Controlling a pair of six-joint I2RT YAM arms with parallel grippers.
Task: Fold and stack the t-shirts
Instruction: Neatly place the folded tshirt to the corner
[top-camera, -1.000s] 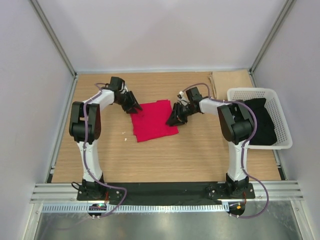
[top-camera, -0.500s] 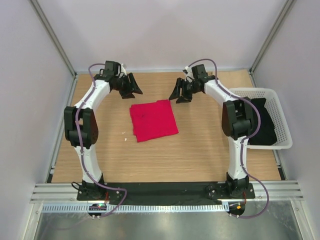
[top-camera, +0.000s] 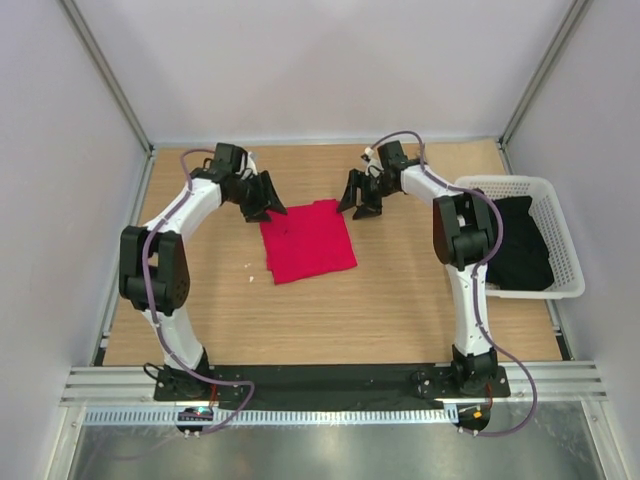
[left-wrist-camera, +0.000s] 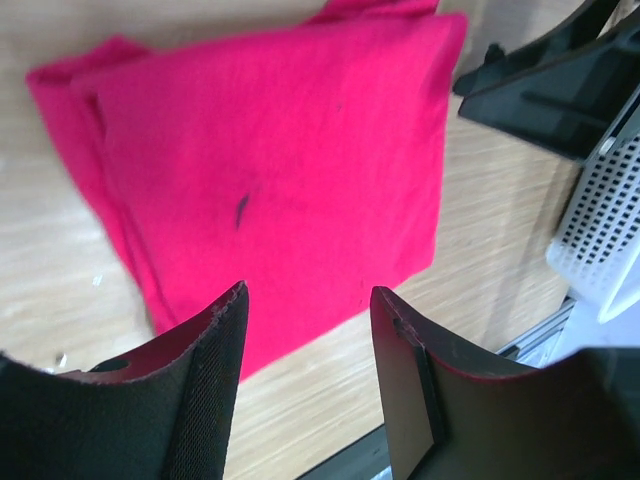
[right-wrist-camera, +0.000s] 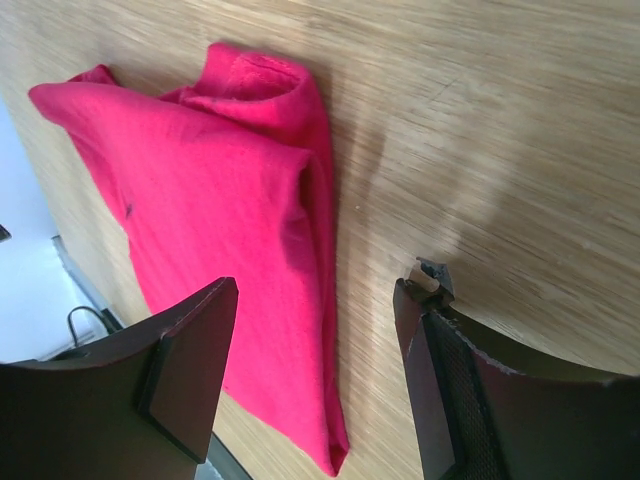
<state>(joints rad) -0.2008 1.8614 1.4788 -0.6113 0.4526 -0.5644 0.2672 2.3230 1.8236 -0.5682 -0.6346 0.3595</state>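
A crimson red t-shirt (top-camera: 306, 241) lies folded into a rough square on the wooden table (top-camera: 350, 310). It also shows in the left wrist view (left-wrist-camera: 270, 170) and in the right wrist view (right-wrist-camera: 210, 240). My left gripper (top-camera: 268, 209) is open and empty, just above the shirt's far left corner; its jaws also show in the left wrist view (left-wrist-camera: 308, 300). My right gripper (top-camera: 360, 206) is open and empty beside the shirt's far right corner; its jaws also show in the right wrist view (right-wrist-camera: 318, 300). A dark garment (top-camera: 520, 250) lies in the basket.
A white lattice basket (top-camera: 560, 225) stands at the table's right edge, also seen in the left wrist view (left-wrist-camera: 600, 230). A flat cardboard piece (top-camera: 462, 160) lies at the back right. White enclosure walls surround the table.
Both grippers rose from the shirt's sides to the back of the table, then came back down toward the shirt's far corners. The shirt has not moved.
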